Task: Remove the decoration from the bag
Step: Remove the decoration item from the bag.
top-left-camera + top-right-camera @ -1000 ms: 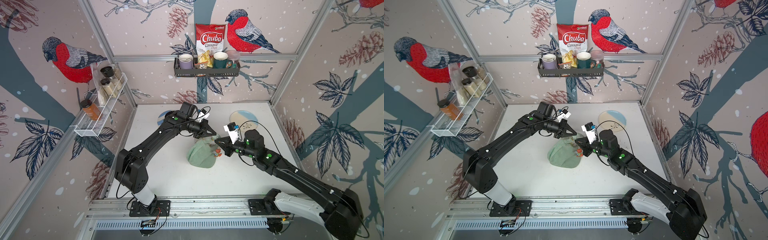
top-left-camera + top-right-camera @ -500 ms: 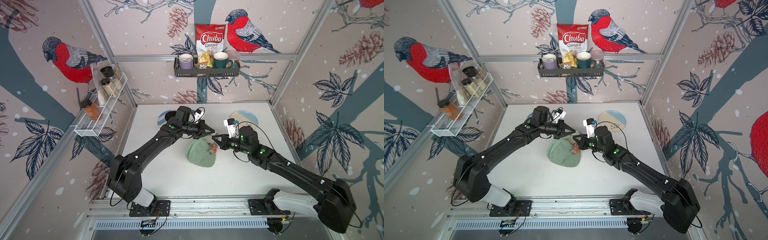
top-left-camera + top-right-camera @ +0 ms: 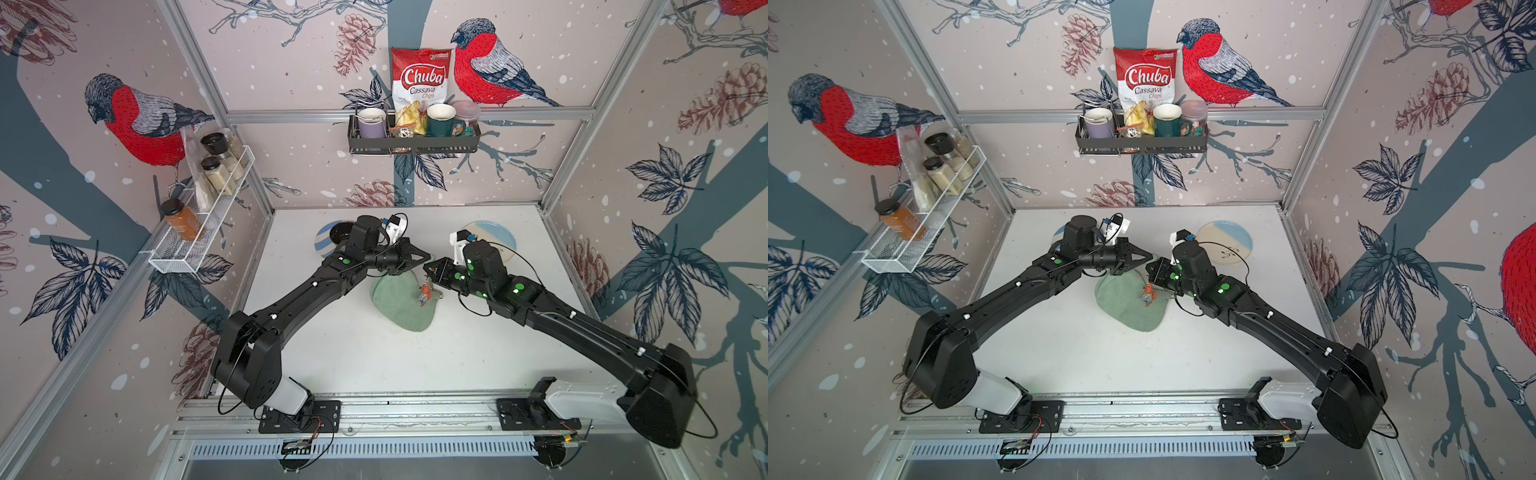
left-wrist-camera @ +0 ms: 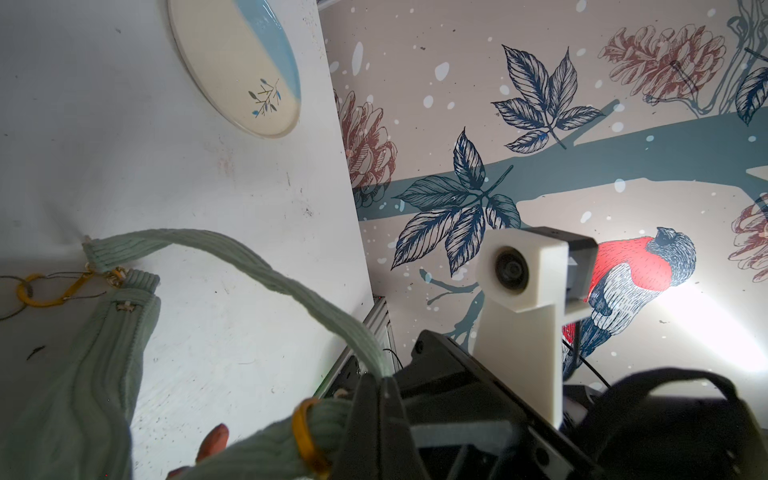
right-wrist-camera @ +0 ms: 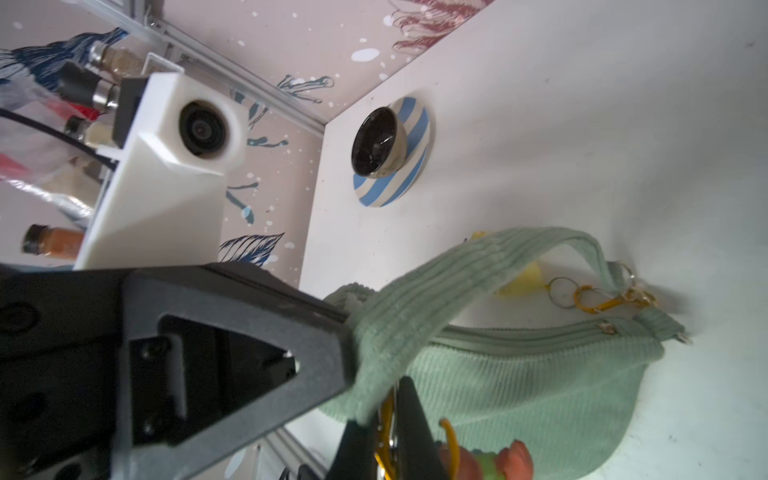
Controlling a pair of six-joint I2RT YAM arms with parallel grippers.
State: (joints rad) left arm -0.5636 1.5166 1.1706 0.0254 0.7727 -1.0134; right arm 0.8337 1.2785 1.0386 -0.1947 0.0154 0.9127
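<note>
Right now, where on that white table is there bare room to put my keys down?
The widest bare patch of the table lies between the bag and the front rail. It's crowded behind the bag: the left pincer grips the strap, the right pincer the decoration, between the striped plate and the cream plate.

Both top views are bright, even and sharp; soft shadows lie on the white table (image 3: 415, 357), and rails (image 3: 291, 116) bow towards the edges. Glare blows out a patch of the right wall (image 4: 715, 328) in the left wrist view; both wrist views blur up close
</note>
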